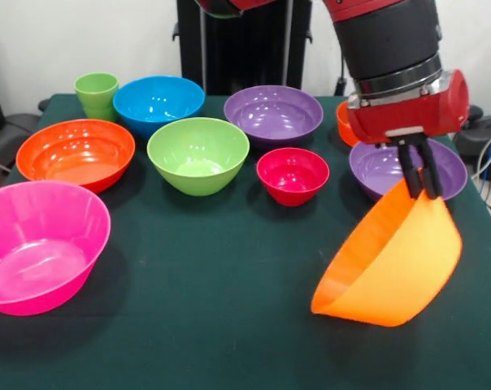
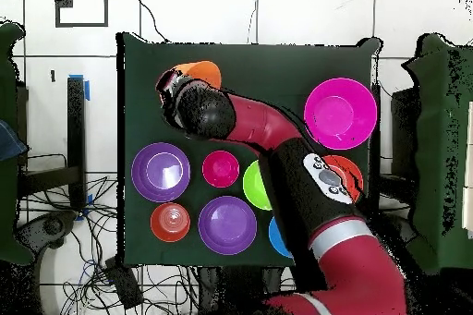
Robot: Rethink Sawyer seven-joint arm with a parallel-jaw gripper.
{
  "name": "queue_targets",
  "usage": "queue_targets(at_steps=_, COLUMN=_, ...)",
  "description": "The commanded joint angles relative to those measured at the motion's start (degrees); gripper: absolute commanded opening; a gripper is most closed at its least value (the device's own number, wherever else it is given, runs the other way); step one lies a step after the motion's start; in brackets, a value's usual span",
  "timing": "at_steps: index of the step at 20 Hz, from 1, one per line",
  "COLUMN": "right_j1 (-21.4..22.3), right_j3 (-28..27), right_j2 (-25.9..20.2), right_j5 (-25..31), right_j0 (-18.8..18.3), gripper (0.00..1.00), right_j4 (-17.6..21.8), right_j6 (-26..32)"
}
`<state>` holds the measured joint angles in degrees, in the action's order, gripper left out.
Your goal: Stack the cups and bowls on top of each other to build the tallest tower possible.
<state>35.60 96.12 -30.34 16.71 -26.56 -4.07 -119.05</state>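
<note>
My gripper is shut on the rim of a large orange bowl at the right of the front view. The bowl hangs tilted, its opening to the upper left and its lower edge close to the cloth; it also shows in the overhead view beside the gripper. Standing loose and upright are a pink bowl, a red-orange bowl, the light-green cup, a blue bowl, a green bowl, two purple bowls and a small magenta-red bowl. No stack stands.
A small red-orange bowl is half hidden behind my wrist. The dark green table cloth ends near the held bowl on the right. In the overhead view my arm covers the cup and part of the far bowls.
</note>
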Motion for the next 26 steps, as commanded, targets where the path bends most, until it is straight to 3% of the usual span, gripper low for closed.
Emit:
queue_targets(at_steps=1, right_j1=-0.69, right_j3=6.12, right_j2=-12.93, right_j5=-2.97, right_j0=-3.71, gripper=0.00, right_j4=5.70, right_j6=3.86)
queue_targets(at_steps=7, right_j1=-2.28, right_j3=5.98, right_j2=-17.02, right_j5=-3.38, right_j0=-5.90, gripper=0.00, right_j4=8.93, right_j6=4.51)
queue_targets(at_steps=14, right_j1=-6.22, right_j3=5.16, right_j2=-23.15, right_j5=0.00, right_j0=-9.78, gripper=0.00, right_j4=13.49, right_j6=8.88)
queue_targets(at_steps=19, right_j1=-11.17, right_j3=2.06, right_j2=-25.55, right_j5=2.13, right_j0=-11.88, gripper=0.00, right_j4=17.93, right_j6=12.96)
queue_targets(at_steps=26, right_j1=-17.13, right_j3=-0.50, right_j2=-27.71, right_j5=2.66, right_j0=-13.62, gripper=0.00, right_j4=23.09, right_j6=14.37)
